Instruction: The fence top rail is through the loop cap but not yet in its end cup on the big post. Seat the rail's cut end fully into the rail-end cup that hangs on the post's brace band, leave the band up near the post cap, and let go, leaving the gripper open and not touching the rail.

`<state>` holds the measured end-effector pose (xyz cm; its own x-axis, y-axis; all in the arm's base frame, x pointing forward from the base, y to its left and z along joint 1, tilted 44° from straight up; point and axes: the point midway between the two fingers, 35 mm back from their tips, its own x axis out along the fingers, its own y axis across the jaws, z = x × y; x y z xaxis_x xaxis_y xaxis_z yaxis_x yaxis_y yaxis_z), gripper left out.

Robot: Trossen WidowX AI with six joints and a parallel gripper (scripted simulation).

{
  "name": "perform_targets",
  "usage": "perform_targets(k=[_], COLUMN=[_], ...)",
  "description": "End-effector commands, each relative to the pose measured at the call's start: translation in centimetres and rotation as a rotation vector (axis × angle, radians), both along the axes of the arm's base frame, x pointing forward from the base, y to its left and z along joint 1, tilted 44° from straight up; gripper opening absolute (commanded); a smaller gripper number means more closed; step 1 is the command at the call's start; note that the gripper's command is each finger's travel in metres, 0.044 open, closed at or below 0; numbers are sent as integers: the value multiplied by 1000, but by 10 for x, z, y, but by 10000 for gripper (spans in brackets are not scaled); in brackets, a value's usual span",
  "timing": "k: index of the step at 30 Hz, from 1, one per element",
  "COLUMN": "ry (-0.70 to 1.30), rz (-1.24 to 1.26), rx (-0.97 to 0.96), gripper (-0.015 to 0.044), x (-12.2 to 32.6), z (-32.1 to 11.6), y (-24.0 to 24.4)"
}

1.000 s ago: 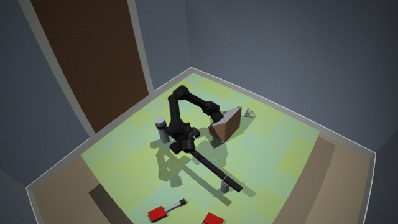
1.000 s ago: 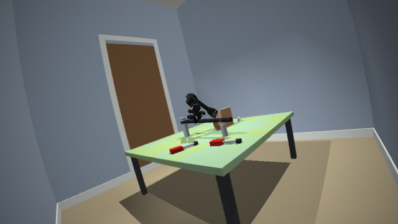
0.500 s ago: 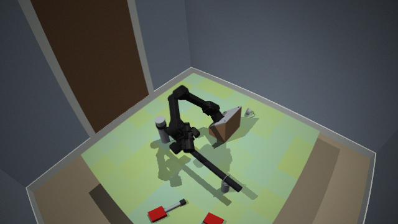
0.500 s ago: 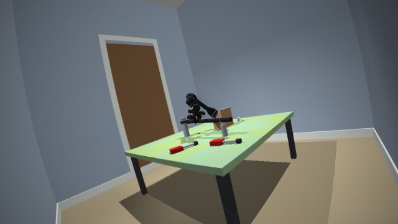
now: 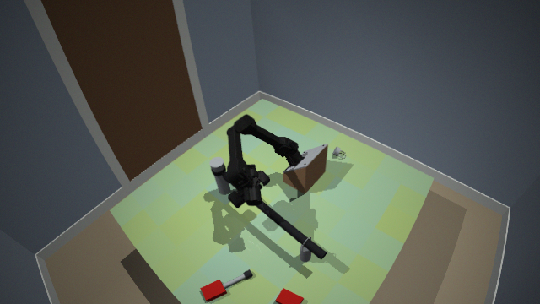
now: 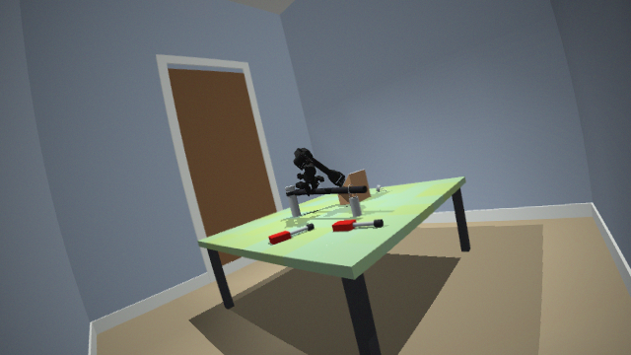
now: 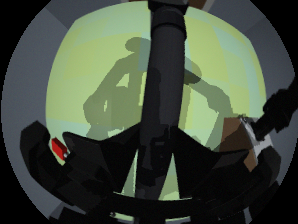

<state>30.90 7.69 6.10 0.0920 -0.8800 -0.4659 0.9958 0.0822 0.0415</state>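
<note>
From the top, my end effector [image 5: 252,198] [image 6: 308,187] [image 7: 157,127] grips the rail [image 5: 287,223] [image 6: 335,190] [image 7: 165,75], presumably to steer its end into the cup by the big post [image 5: 223,182] [image 6: 295,206]; the loop cap [image 5: 304,247] [image 6: 351,198] supports the far part. From outside, the rail spans both posts, roughly level. At my wrist, it runs between my fingers; seating I cannot confirm.
</note>
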Motion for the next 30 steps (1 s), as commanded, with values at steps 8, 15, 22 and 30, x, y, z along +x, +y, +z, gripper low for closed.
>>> perform_targets(k=[8,15,22,30], ry=[-3,-3,-3,5], rz=[8,8,8,-1], rx=[-2,-2,-3,0], gripper=[0,0,0,0], x=[2,2,3,2], z=[10,14,17,11], y=[-6,-10,-14,-13])
